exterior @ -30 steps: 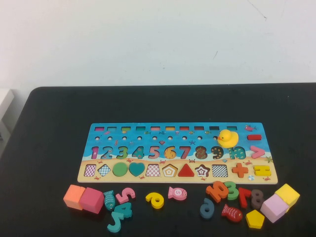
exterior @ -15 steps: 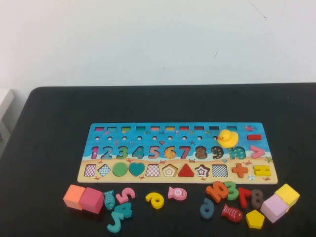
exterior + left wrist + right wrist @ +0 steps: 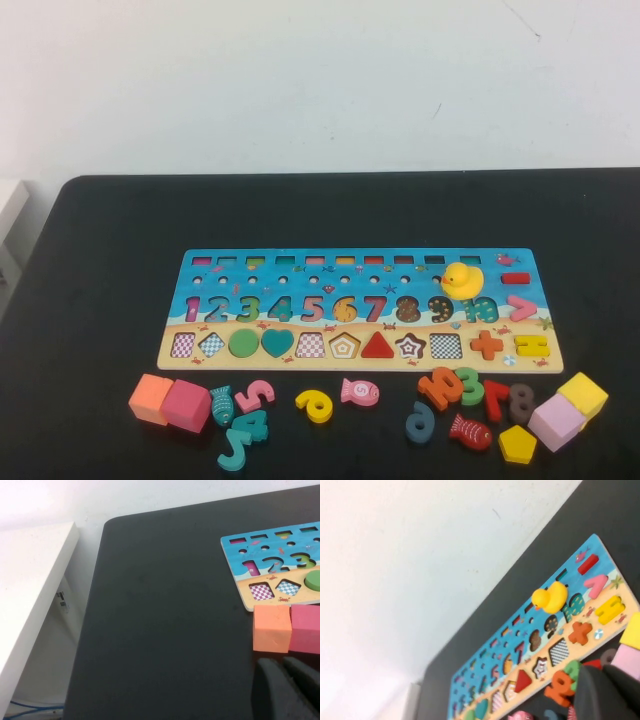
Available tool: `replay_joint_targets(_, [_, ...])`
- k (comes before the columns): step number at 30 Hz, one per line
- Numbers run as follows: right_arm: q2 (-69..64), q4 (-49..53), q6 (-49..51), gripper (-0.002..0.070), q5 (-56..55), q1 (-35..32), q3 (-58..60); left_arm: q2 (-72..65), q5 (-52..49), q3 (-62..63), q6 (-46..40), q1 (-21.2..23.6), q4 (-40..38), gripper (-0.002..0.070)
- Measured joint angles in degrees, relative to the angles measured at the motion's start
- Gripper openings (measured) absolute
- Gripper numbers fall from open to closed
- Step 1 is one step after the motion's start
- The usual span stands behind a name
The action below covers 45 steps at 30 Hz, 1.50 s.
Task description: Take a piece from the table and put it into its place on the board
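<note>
The piece (image 3: 517,444), a flat yellow pentagon, lies on the black table (image 3: 100,300) near its front edge, right of a red fish and in front of the board (image 3: 170,358). Its place (image 3: 344,346), a pale pentagon recess, sits in the board's bottom row between a checkered recess and the red triangle; the right wrist view also shows this recess (image 3: 509,690). Neither arm shows in the high view. My left gripper (image 3: 281,664) hovers shut and empty just in front of the orange block (image 3: 271,628). My right gripper (image 3: 603,672) is shut and empty above the loose numbers, hiding the piece.
A yellow duck (image 3: 462,279) stands on the board's right part. Orange and pink blocks (image 3: 170,402) lie front left, lilac and yellow blocks (image 3: 568,408) front right. Loose numbers and fish (image 3: 318,405) lie scattered between them. A white shelf (image 3: 30,590) stands beyond the table's left edge.
</note>
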State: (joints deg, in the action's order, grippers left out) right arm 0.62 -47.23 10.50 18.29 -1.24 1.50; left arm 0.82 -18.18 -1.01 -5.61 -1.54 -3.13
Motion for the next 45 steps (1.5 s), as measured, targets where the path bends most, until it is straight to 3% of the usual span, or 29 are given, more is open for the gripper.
replay_joint_targets(7, [-1.88,1.29,-9.58,0.0019,8.61,0.00,-5.65,0.00,0.00,0.00,0.00,0.00,0.00,-0.0001])
replay_joint_targets(18, [-30.44,18.72,-38.82,0.0019,38.57,0.00,-38.02,0.00,0.00,0.00,-0.12,0.00,-0.10,-0.0001])
replay_joint_targets(25, [-44.91,21.36,-47.47,0.0019,44.87,3.43,-49.63,0.00,0.00,0.00,-0.12,0.00,-0.09,-0.0001])
replay_joint_targets(30, [-56.44,29.53,-44.54,0.0019,46.06,12.47,-53.04,0.00,0.00,0.00,-0.12,0.00,-0.09,-0.0001])
replay_joint_targets(39, [-75.40,47.23,-26.47,0.0019,42.80,30.53,-56.58,0.00,0.00,0.00,-0.12,0.00,-0.09,-0.0001])
replay_joint_targets(45, [-87.03,51.11,-18.12,0.0019,37.53,35.81,-59.02,0.00,0.00,0.00,-0.12,0.00,-0.09,-0.0001])
